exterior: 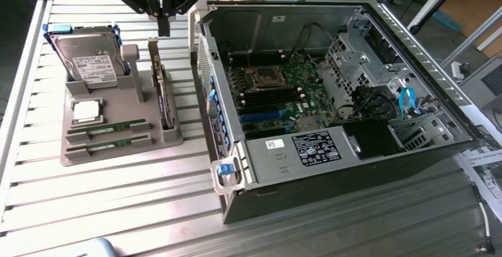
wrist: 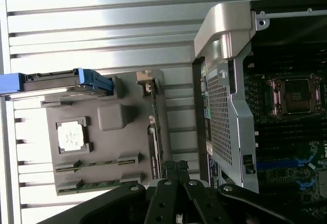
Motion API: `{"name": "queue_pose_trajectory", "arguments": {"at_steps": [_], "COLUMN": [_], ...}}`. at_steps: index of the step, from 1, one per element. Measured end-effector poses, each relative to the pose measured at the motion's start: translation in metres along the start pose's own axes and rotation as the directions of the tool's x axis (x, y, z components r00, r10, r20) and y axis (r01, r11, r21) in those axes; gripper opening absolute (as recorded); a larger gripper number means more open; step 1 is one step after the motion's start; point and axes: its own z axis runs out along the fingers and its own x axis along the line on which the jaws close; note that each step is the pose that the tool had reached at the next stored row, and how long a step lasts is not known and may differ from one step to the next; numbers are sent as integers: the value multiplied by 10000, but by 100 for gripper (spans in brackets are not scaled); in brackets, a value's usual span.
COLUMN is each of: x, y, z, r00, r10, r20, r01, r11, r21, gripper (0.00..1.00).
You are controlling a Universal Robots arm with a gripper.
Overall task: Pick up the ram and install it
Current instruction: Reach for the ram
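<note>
Open computer case (exterior: 271, 166) on slatted table (exterior: 117, 210), grey holder (exterior: 121, 116) with hard drive (exterior: 94, 63), CPU chip (exterior: 86, 111), expansion card (exterior: 162, 98)

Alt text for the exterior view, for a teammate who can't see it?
The shut gripper hangs empty over a gray tray holding two RAM sticks, a CPU, a hard drive and an upright expansion card. On the exterior view's right stands an open computer case.

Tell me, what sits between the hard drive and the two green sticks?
The square silver chip sits between the hard drive and the ram sticks, in the exterior view.
</note>
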Motion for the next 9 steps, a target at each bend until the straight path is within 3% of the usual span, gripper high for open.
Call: {"name": "queue_pose_trajectory", "arguments": {"at_steps": [9], "x": [89], "y": [-7], "z": [-2], "r00": [10000], "r10": [0], "r20": [0], "r01": [0], "r11": [10000], "r21": [0], "gripper": [11]}}
